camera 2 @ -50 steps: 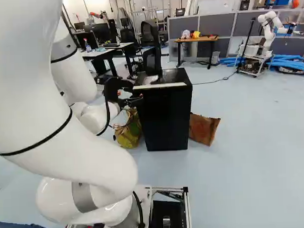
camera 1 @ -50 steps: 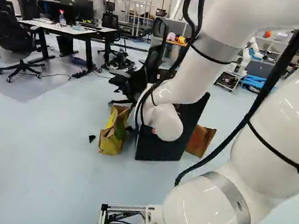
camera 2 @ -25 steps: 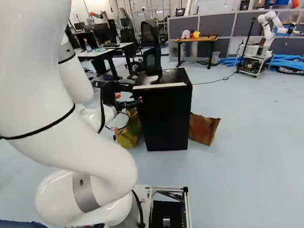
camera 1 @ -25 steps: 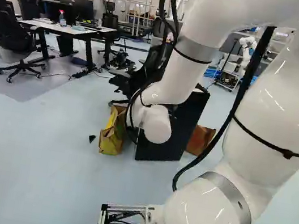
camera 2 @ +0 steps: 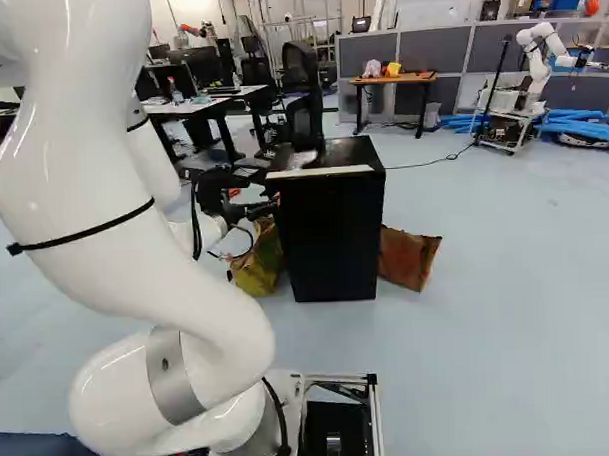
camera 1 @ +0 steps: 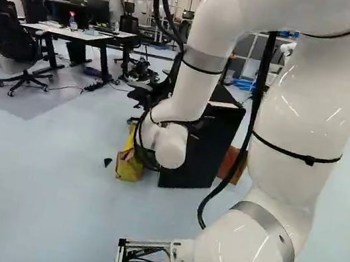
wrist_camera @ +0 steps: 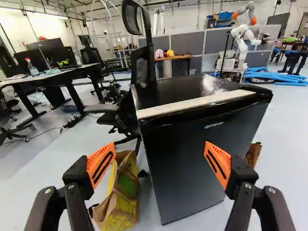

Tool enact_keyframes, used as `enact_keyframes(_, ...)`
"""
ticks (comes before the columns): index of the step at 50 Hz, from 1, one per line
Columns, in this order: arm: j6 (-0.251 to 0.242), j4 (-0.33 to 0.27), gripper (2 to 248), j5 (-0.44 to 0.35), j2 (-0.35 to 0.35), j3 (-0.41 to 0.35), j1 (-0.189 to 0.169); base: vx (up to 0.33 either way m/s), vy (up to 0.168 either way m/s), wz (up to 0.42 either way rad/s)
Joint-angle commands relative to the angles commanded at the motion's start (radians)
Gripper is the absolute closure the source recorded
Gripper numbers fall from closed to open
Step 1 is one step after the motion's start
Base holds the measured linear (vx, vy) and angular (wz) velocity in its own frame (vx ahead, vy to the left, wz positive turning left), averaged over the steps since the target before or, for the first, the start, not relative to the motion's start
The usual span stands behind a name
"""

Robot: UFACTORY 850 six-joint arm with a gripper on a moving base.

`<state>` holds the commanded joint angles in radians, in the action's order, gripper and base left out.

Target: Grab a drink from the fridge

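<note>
- Pincer (camera 2: pixel 255 197) open, fingers wide apart, nr blk fridge (camera 2: pixel 330 227)
- Fridge ahead, upright on flr (camera 2: pixel 468 312), door looks shut
- Yellow/brn bag (camera 2: pixel 256 268) one side, brn bag (camera 2: pixel 409 257) t'other

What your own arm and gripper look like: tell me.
The arm is glossy white and rounded, with grey bands, thin black straps and a black cable. The gripper is black, its two fingers carrying tapered orange pads with black slots.
</note>
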<state>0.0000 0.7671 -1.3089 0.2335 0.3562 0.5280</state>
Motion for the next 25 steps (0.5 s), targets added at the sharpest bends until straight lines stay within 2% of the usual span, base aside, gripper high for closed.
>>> enact_keyframes(25,0.000,0.096,3,-0.107,0.166,0.122,0.026,0.000,0.000,0.000)
